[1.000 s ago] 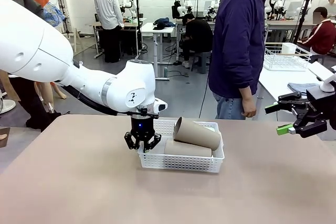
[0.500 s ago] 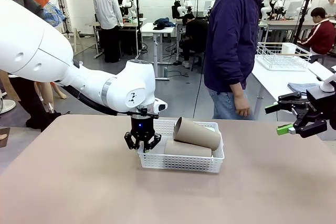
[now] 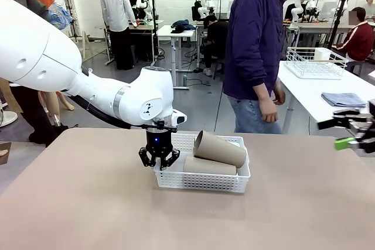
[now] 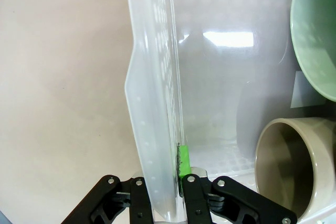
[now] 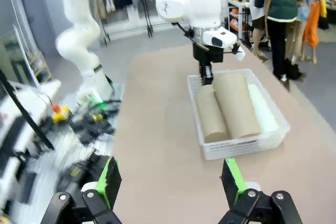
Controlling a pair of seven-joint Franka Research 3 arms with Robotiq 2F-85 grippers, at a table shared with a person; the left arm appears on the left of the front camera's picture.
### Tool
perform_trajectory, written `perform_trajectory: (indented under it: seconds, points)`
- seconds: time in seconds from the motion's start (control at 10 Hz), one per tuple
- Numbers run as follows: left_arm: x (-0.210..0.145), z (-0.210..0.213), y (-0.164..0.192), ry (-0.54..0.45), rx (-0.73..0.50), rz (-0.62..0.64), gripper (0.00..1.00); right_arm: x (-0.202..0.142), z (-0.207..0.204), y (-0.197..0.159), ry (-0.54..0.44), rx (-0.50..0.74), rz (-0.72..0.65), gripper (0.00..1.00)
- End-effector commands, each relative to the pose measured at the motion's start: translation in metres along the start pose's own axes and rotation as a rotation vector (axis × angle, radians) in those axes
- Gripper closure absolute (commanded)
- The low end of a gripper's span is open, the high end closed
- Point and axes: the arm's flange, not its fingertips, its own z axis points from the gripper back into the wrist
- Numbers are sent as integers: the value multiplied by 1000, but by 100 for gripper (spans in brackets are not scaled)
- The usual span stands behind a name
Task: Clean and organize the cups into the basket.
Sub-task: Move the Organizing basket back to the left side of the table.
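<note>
Start at your left, where the left gripper (image 3: 159,159) stands straight down over the short left-hand wall of the basket (image 3: 199,181); in the left wrist view its fingers (image 4: 183,162) are closed onto that lattice wall, one outside and one inside, so it has the basket by the rim, likely to steady or drag it rather than to take a cup. Moving across, the basket sits near the middle of the table (image 3: 88,203) with the cups already inside it: one brown cup (image 3: 209,166) lying along the bottom, a second brown cup (image 3: 220,147) resting tilted on top of it, and the mint cup (image 5: 260,109) laid along the far side. You may judge the loading done and only the tidying left. At your far right, the right gripper (image 3: 355,133) hangs at the table's edge, well apart from the basket, its jaws spread wide and holding nothing.
</note>
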Motion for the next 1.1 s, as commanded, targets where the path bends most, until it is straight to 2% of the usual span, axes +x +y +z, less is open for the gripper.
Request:
perform_trajectory:
  seconds: [0.0, 0.3, 0.5, 0.6, 0.7, 0.9, 1.0]
  points:
    - [-2, -1, 2, 3, 5, -10, 100, -1, 36, 36, -82, 11, -299, 0]
    - [-2, -1, 2, 3, 5, -10, 100, -17, 71, 70, -188, 49, -507, 0]
    - [-2, -1, 2, 3, 5, -10, 100, -43, 98, 71, -259, -53, -608, 0]
    - [-2, -1, 2, 3, 5, -10, 100, -53, 105, 69, -150, -150, -646, 0]
    - [-2, -1, 2, 3, 5, -10, 100, -36, 95, 73, -198, 1, -564, 0]
    - [-2, -1, 2, 3, 5, -10, 100, -36, 95, 73, -198, 1, -564, 0]
    - [-2, -1, 2, 3, 5, -10, 100, -45, 104, 72, -194, -51, -591, 0]
